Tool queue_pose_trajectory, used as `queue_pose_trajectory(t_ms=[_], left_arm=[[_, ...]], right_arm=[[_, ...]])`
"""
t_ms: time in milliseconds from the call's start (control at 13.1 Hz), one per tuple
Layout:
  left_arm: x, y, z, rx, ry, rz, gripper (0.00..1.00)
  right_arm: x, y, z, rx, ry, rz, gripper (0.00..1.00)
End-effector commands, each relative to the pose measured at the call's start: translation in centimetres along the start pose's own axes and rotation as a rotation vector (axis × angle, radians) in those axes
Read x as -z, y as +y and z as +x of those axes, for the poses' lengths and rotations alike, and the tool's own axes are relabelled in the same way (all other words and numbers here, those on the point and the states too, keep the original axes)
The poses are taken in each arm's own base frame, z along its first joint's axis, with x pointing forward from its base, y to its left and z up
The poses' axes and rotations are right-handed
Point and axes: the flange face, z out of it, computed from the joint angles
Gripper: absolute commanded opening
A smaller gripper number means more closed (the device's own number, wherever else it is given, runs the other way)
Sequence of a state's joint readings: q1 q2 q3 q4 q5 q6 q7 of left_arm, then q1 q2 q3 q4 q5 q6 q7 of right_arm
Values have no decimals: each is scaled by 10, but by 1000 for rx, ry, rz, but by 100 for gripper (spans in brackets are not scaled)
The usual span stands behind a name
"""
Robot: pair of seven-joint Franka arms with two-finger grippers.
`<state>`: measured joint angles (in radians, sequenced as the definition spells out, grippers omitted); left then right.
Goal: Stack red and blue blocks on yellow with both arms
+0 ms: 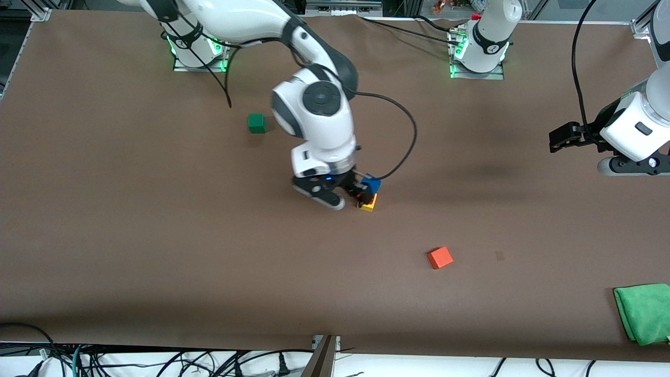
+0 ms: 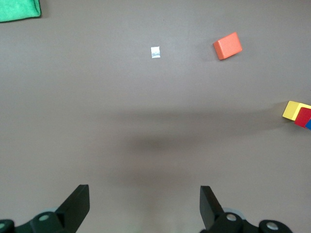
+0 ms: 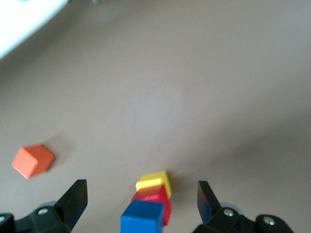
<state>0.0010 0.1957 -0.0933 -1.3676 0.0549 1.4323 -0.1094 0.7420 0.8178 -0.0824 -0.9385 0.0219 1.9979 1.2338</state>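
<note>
The blue cube (image 1: 372,184) sits on the red cube (image 3: 163,199), which sits on the yellow cube (image 1: 369,204), one stack near the table's middle. In the front view the red cube is mostly hidden by the gripper. My right gripper (image 1: 352,198) is over the stack, open, well above the blue cube (image 3: 142,219) and not touching it; the yellow cube (image 3: 154,180) shows below. My left gripper (image 1: 556,140) waits open and empty at the left arm's end of the table. Its wrist view shows the yellow (image 2: 291,110) and red (image 2: 303,116) cubes at the edge.
An orange cube (image 1: 440,257) lies nearer the front camera than the stack. A dark green cube (image 1: 256,123) lies farther back, toward the right arm's end. A green cloth (image 1: 644,311) lies at the front corner at the left arm's end. A small pale scrap (image 2: 155,52) lies on the table.
</note>
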Motion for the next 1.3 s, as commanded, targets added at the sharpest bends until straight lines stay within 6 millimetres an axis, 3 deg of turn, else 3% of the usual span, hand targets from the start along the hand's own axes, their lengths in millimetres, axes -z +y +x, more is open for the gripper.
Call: queue_pose_trajectory(t_ms=[0,76,305,382,534,763,992,1221], left_arm=[[7,-2,0,-13,13,-11,100],[7,-2,0,-11,13,-11,100],[7,-3,0,-7,13,-14,100],[7,-3,0,-7,13,-14,100],[7,-3,0,-7,13,-13,100],[7,-2,0,-9,13,-13,100],[7,-2,0,-8,13,-11,100],[7,-2,0,-8,13,-11,100]], right_arm=[[62,44,81,12,-67,-20,100],[75,71,116,50,-117,-39,100],[130,158,190,249,-237,-67,100],[152,192,205,281,-255,-63,100],[183,255,215,327,-263,-78,100],[210,320,203,358,-251,-103,100],[223,343,195,402,-201,-127,100],[229,357,208,492,-193,-114,100]])
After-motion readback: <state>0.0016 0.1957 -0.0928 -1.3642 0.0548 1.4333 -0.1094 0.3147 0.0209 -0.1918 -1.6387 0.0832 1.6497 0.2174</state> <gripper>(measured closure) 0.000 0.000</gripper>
